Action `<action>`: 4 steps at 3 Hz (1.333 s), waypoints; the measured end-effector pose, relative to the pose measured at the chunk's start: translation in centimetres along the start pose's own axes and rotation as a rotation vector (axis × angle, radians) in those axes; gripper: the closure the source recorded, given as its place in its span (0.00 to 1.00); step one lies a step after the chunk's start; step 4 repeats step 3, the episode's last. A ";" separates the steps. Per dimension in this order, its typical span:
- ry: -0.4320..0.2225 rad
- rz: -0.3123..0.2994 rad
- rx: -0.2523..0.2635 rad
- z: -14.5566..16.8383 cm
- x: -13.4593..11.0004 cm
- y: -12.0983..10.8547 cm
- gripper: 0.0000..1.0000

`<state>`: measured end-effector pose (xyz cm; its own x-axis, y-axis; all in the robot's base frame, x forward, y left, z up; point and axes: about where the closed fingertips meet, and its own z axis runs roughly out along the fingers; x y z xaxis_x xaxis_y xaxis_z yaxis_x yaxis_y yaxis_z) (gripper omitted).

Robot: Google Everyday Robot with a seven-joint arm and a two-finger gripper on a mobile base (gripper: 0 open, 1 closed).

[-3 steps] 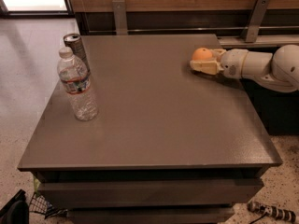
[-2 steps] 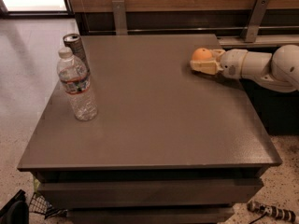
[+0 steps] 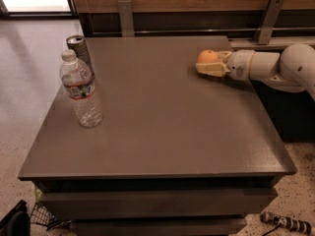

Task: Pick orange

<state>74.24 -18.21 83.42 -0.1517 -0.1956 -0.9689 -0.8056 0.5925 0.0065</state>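
The orange [image 3: 207, 57], small and round, is at the far right part of the grey table [image 3: 162, 122]. My gripper [image 3: 208, 64] reaches in from the right on a white arm [image 3: 275, 65]. Its pale fingers [image 3: 210, 70] close around the orange, the near finger along its lower side. The far side of the orange and the far finger are mostly hidden. The orange sits just at or slightly above the table top.
A clear water bottle [image 3: 81, 91] stands at the table's left side, with a metal can [image 3: 78, 48] just behind it. A wooden wall with metal brackets [image 3: 266, 18] runs along the back. A dark counter [image 3: 290, 112] lies under the arm on the right.
The gripper with the orange has shifted very slightly up and to the left. The bottle and can have not moved.
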 end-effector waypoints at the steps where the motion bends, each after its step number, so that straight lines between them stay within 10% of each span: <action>1: 0.035 -0.040 0.013 -0.8 -3.2 0.0 1.00; 3: 0.067 -0.185 0.100 -5.2 -11.7 1.1 1.00; 4: 0.067 -0.185 0.100 -5.2 -11.7 1.1 1.00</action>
